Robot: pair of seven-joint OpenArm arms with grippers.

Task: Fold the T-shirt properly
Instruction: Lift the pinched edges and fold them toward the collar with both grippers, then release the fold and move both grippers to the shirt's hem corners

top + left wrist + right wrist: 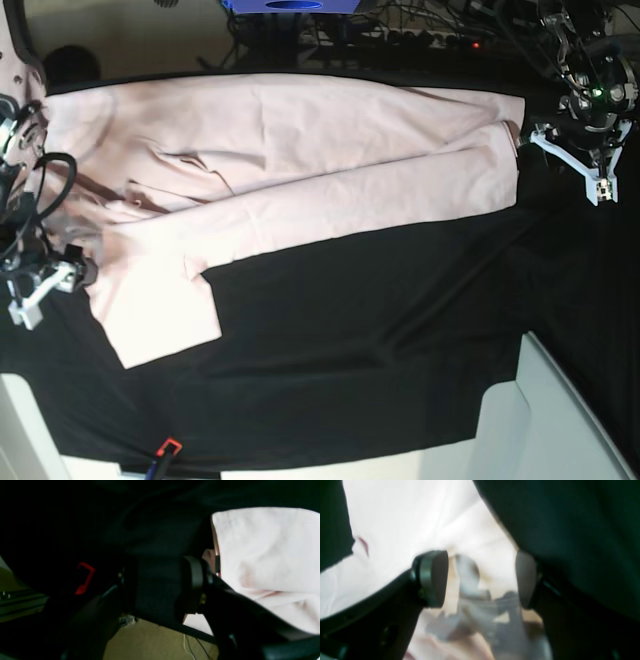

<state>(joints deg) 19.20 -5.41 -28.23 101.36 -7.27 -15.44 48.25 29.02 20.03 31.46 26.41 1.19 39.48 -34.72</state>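
Standing at the near edge and reading across from the left, I see the right gripper (70, 268) down at the shirt's shoulder, where the short sleeve (160, 310) juts out toward me over the black cloth (350, 330) that covers the counter. In its wrist view the two fingers (433, 578) stand well apart with pale fabric between and below them, and neither pad visibly pinches it, so I judge it open and holding nothing. The T-shirt (300, 160) lies plain side up, stretched across the far half of the counter, with one long side already turned in lengthwise, so it reads as a broad band with a fold ridge along it. At the far right, by the hem, the left gripper (520, 135) sits just beside the cloth's edge; its wrist view shows one dark pad against the pink fabric (262, 555), but the other finger is lost in shadow, and I cannot tell whether it grips. I take this as the lengthwise fold being in hand; next the loose sleeve needs gathering inward, both ends together, without dragging the body askew.
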